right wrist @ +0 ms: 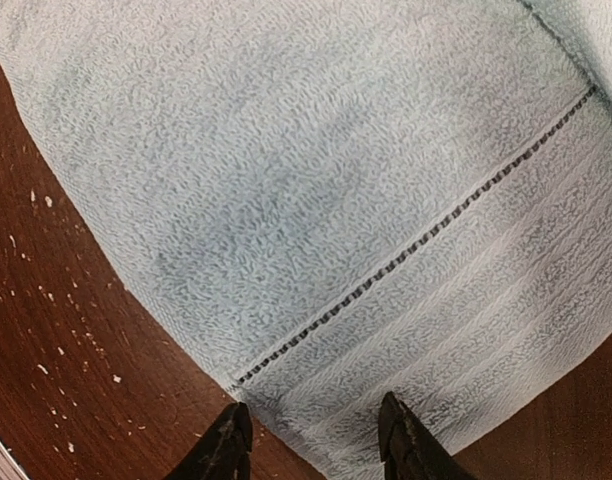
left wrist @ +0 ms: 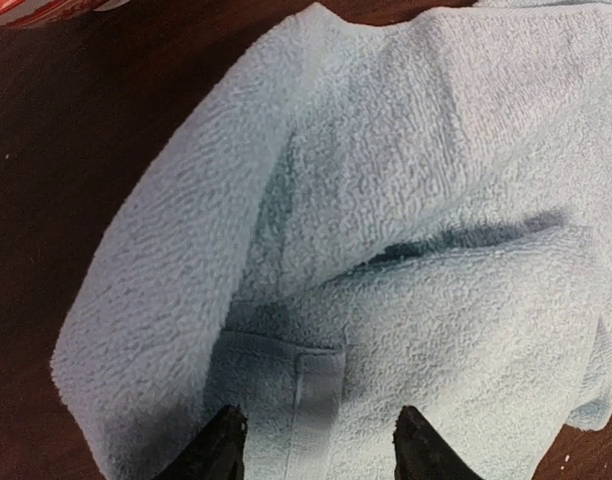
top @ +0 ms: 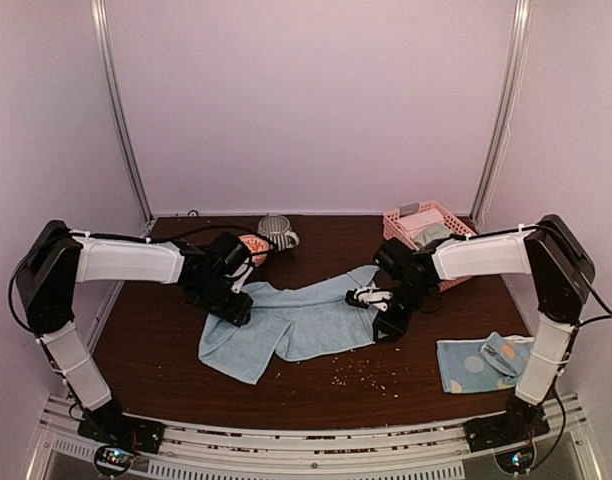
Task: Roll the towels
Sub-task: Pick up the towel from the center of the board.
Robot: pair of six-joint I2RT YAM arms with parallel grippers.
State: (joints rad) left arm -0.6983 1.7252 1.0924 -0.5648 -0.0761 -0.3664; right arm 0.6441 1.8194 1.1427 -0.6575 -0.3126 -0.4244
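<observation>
Lying beneath right end effector (right wrist: pixel 312 425), blue towel (right wrist: pixel 336 200)

You had the plain light blue towel (top: pixel 296 322) lying unrolled and rumpled across the middle of the bench (top: pixel 146 340), with soft folds in its left half and a stitched band along its right end. Your dotted blue towel (top: pixel 464 365) lay flat near the right front corner, well apart.

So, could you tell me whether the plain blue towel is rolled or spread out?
Spread out, not rolled: the plain blue towel lies mostly flat on the table, with loose folds only.
</observation>
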